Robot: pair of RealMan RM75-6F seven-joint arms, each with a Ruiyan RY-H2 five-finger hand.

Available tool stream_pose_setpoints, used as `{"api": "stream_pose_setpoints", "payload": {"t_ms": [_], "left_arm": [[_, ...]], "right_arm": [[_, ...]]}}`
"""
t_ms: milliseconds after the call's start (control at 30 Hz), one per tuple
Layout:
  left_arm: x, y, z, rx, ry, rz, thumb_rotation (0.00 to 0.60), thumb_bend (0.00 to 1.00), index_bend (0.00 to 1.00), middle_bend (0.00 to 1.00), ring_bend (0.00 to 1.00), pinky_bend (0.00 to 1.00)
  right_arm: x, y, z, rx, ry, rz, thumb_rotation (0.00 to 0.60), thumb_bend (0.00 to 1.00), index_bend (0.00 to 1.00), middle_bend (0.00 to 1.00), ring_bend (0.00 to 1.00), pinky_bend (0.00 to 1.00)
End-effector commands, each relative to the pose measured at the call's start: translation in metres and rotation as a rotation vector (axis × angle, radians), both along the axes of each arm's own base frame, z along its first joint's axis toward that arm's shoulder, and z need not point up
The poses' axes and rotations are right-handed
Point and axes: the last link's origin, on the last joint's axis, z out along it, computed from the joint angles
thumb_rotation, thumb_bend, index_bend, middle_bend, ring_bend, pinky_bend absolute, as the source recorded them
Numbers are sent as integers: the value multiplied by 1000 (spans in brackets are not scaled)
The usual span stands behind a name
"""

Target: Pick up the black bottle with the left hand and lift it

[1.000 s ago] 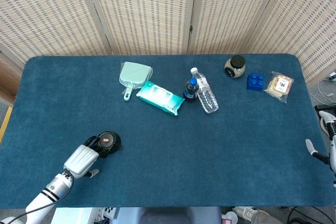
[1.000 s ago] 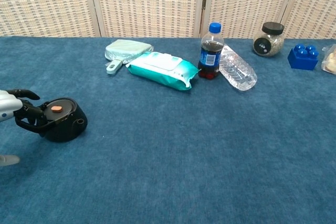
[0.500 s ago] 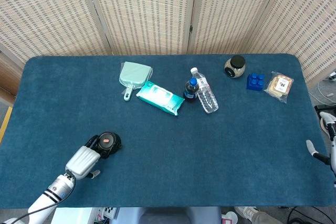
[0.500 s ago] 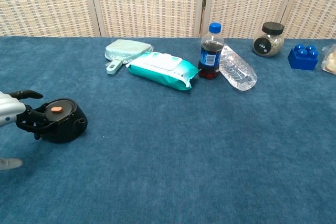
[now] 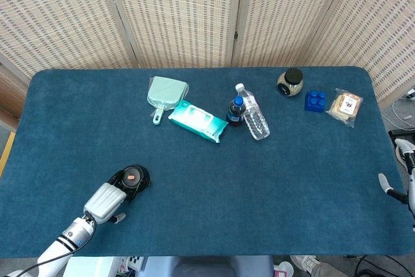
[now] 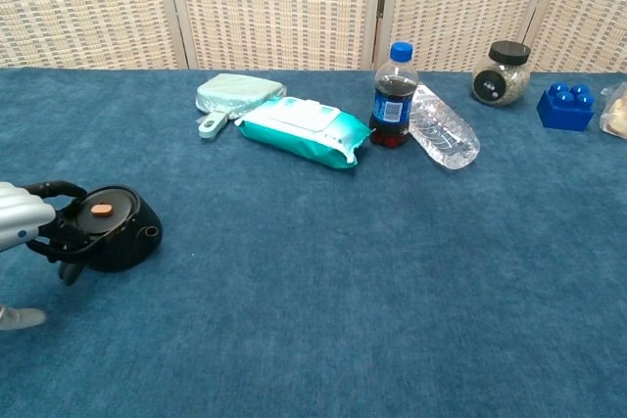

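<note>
The black bottle (image 5: 134,177) is squat with an orange spot on its cap and stands on the blue tablecloth at the near left; the chest view shows the bottle (image 6: 116,233) low on the left. My left hand (image 5: 107,197) reaches it from the near side. Its dark fingers (image 6: 59,227) curl around the bottle's left flank and grip it, with the base still on the cloth. Only a part of my right hand (image 5: 393,186) shows, at the table's right edge, far from the bottle; its fingers are not clear.
At the back stand a mint dustpan (image 5: 166,91), a teal wipes pack (image 5: 198,121), an upright cola bottle (image 5: 236,111), a clear bottle lying down (image 5: 255,119), a dark-lidded jar (image 5: 290,82), a blue brick (image 5: 315,100) and a snack packet (image 5: 345,106).
My left hand has slid slightly toward the table's near edge and its fingers have wrapped tighter around the black bottle. The right hand has not moved.
</note>
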Motion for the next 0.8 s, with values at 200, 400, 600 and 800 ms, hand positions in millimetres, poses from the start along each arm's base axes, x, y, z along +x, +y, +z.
{"api": "stream_pose_setpoints", "payload": {"t_ms": [200,400,600,800], "left_arm": [[5,6,-1,-19,-30,1,600,182,649,638,539,0],[15,16,1,-9,-57,-24,600,137,718,727,632,0],[22,26,3,5,-93,-13,600,108,782,798,687,0],[28,34,3,14,-160,44,490,92,849,874,742,0]], "right_arm": [[-1,0,1,-6,-1,-3,600,291,135,189,32,68],[-3,1,2,-9,-2,-9,600,292,135,189,32,68],[-5,1,2,-11,-4,-13,600,291,135,189,32,68],[-4,-1,2,-15,-11,-9,600,291,136,188,32,68]]}}
